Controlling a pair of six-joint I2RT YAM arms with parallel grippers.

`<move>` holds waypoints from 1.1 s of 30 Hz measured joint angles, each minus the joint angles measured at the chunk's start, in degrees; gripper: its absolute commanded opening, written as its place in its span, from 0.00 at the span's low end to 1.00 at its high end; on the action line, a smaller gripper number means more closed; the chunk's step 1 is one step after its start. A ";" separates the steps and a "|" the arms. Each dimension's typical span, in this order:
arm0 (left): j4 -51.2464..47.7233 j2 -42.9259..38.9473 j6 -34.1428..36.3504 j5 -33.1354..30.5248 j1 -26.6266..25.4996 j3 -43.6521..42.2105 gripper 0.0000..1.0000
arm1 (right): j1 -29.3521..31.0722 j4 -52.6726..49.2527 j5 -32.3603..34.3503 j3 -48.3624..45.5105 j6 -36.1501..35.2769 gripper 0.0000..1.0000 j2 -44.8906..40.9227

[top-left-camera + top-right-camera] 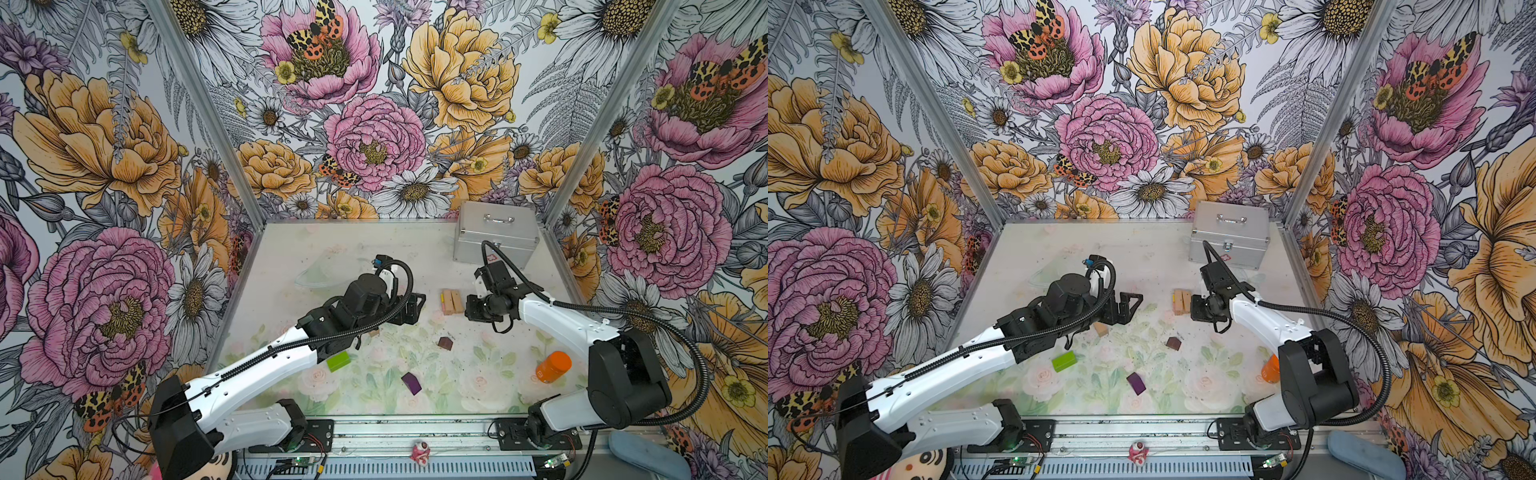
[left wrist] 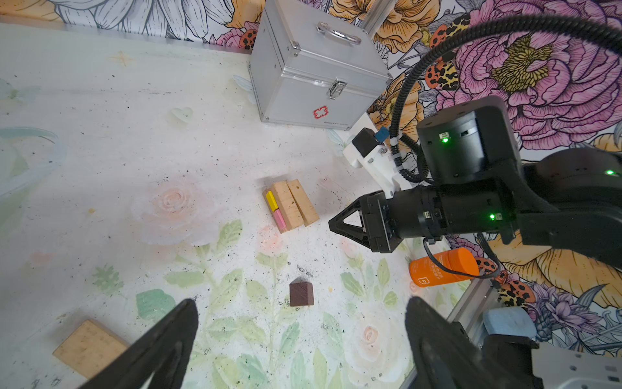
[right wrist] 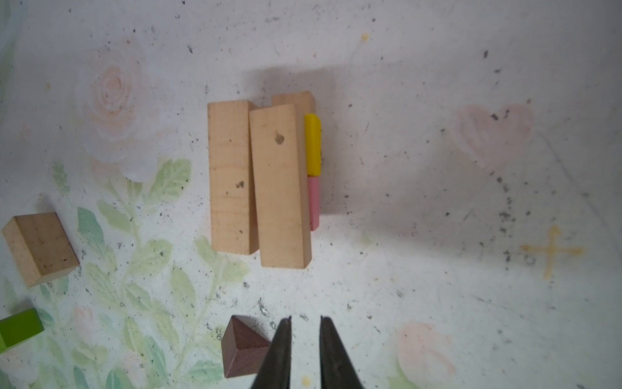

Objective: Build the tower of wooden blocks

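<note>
Clock reference: dial centred on the table in both top views, 12 toward the back wall.

Table (image 1: 332,249), white with faded flower print and dark specks, carries everything.

Silver metal case with top handle (image 1: 496,235): 1 o'clock corner, latched, upright.

Left gripper (image 1: 1130,305): near table centre, at 9 o'clock of the stack. Fingers (image 2: 181,323) are spread wide and empty.

Right gripper (image 2: 333,224): at 3 o'clock of the stack, just beside it, not touching. Fingers (image 3: 282,340) are pinched almost together, only a slit between the tips, nothing in it.

Orange plastic bottle (image 1: 553,366): 4 o'clock, standing upright near the right arm.

Wood block tower (image 1: 452,301): 2 o'clock, two layers so far. The top layer is two long plain tan wooden bricks (image 3: 269,182) side by side, touching and slightly skewed. From under their edge show a short yellow brick (image 3: 313,144), a short pink brick (image 3: 313,202) end to end with it, and a tan brick end (image 3: 296,97).

Loose pieces, all apart from the tower:
- lime-green wooden brick (image 1: 338,360), 8 o'clock
- purple wooden brick (image 1: 411,383), 6 o'clock
- short tan wooden block (image 1: 1100,329), at 8 o'clock of the left gripper
- dark-brown wooden block (image 1: 445,342), 4 o'clock, close in.
</note>
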 measured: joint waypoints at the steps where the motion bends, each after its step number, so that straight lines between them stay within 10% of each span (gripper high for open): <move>1: -0.04 -0.20 -0.02 -0.13 0.00 -0.17 0.97 | 0.00 -0.04 0.02 -0.17 0.00 0.18 0.00; 33: -0.07 -0.44 0.00 -1.70 0.52 -0.52 0.98 | 1.14 1.68 0.15 0.98 0.15 0.18 7.26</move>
